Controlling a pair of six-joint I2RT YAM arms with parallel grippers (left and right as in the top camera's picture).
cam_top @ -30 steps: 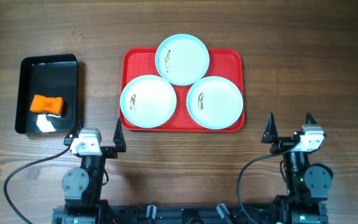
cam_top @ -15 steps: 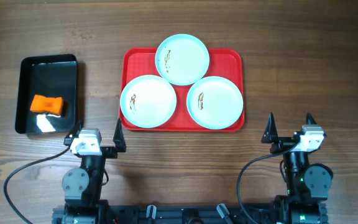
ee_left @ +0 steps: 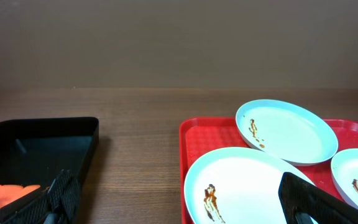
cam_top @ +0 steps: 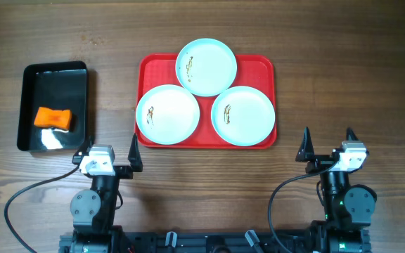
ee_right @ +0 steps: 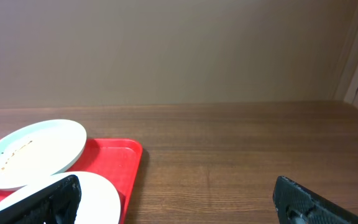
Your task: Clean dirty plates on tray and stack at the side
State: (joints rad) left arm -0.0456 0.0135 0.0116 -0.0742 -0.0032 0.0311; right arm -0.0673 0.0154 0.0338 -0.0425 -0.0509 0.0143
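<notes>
Mint plates (cam_top: 168, 114) on tray (cam_top: 262, 67) mid-frame look rigid, light, slick; grip at the rim. Left gripper (cam_top: 110, 151), right gripper (cam_top: 328, 146): fingers apart, empty.

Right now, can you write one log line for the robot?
phase: not started | left end effector: open, empty | right end effector: open, empty | dirty plates: three smeared, on tray | orange sponge: in black bin
</notes>
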